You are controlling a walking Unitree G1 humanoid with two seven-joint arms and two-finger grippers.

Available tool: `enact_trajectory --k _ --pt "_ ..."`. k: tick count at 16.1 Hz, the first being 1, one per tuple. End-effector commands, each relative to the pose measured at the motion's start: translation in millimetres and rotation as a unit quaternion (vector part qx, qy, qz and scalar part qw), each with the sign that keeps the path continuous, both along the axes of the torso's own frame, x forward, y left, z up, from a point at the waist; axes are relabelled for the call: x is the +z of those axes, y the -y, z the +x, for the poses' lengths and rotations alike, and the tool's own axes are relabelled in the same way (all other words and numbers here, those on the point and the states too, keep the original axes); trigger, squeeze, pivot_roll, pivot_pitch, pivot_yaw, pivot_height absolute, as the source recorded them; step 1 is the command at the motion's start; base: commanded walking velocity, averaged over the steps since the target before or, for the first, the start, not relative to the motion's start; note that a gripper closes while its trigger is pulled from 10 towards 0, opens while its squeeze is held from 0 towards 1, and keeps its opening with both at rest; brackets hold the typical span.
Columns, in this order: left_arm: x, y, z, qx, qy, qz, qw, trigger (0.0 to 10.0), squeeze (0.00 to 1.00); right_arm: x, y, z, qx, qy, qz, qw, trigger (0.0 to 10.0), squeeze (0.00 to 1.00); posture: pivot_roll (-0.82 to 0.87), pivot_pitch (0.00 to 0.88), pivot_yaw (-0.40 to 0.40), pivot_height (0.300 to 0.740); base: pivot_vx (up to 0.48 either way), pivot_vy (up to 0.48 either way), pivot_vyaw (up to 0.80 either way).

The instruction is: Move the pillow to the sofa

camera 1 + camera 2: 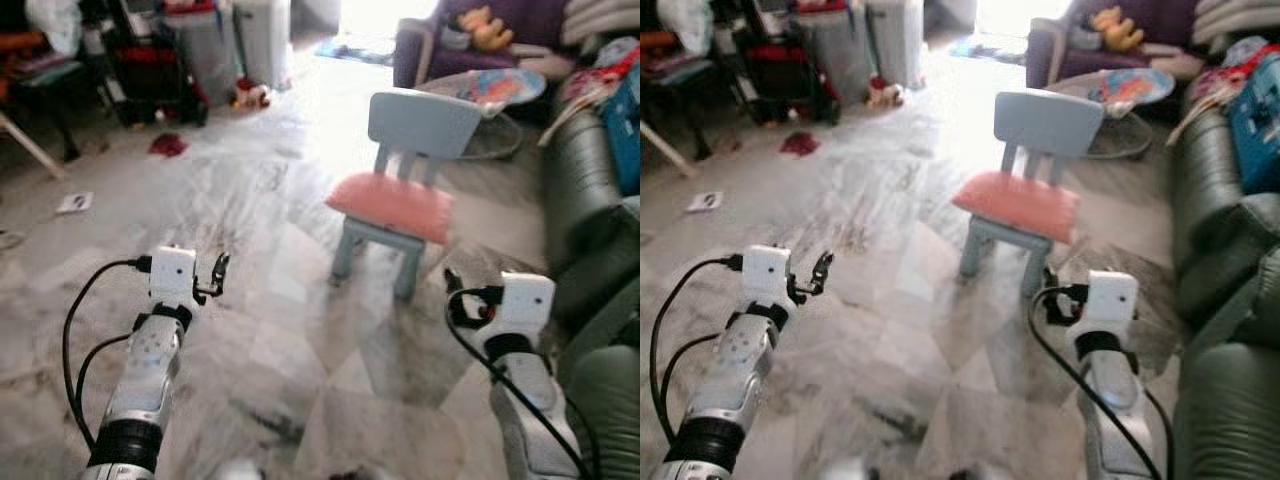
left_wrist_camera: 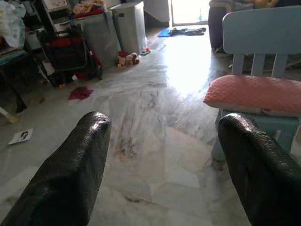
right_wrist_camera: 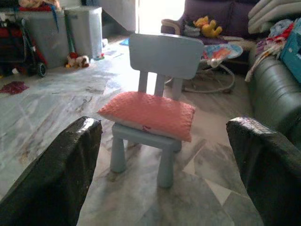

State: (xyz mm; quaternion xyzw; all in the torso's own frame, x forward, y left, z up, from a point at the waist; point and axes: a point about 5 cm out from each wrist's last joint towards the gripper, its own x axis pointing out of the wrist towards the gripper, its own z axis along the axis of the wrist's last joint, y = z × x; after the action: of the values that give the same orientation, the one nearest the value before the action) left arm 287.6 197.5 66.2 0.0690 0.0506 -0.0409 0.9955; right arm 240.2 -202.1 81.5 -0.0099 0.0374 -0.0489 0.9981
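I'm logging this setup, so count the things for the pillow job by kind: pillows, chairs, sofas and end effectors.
Pink pillow: 1
Light blue chair: 1
Green sofa: 1
Robot end effectors, left end effector and right end effector, both open and empty: 2
Total: 5

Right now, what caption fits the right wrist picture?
Open right gripper faces a pink pillow lying on a small blue chair, green sofa beside it.

A small pale blue chair [image 1: 410, 160] stands on the grey marbled floor [image 1: 250, 330], carrying a pink pillow [image 1: 392, 205] flat on its seat. A red cloth [image 1: 168, 145] and a paper scrap [image 1: 75, 203] lie on the floor well apart.
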Motion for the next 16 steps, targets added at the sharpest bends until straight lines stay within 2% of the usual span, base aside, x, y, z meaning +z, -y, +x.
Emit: enact_trajectory --k 1,3,5,16 --pt "0.2 -4.3 1.2 0.005 -0.004 -0.004 1.0 10.0 0.0 -0.2 -3.6 2.4 0.008 -0.003 0.003 1.0 10.0 0.0 -0.04 0.0 -0.035 0.74 0.0 0.0 -0.63" --pt "0.2 -4.0 1.4 0.002 -0.004 -0.008 1.0 10.0 0.0 0.5 -4.5 3.4 0.009 -0.002 0.003 1.0 10.0 0.0 -0.04 0.0 -0.034 0.74 0.12 0.0 -0.72" --pt "0.9 -3.5 1.5 0.001 -0.003 -0.011 1.0 10.0 0.0 0.7 -5.1 3.7 0.011 -0.002 0.002 1.0 10.0 0.0 -0.04 0.0 -0.033 0.74 0.262 0.0 0.0" --pt "0.6 -0.7 1.4 -0.003 -0.001 -0.015 1.0 10.0 0.0 1.8 -5.8 6.1 0.01 -0.002 0.001 1.0 10.0 0.0 -0.04 0.0 -0.036 0.74 0.356 0.307 -0.04"
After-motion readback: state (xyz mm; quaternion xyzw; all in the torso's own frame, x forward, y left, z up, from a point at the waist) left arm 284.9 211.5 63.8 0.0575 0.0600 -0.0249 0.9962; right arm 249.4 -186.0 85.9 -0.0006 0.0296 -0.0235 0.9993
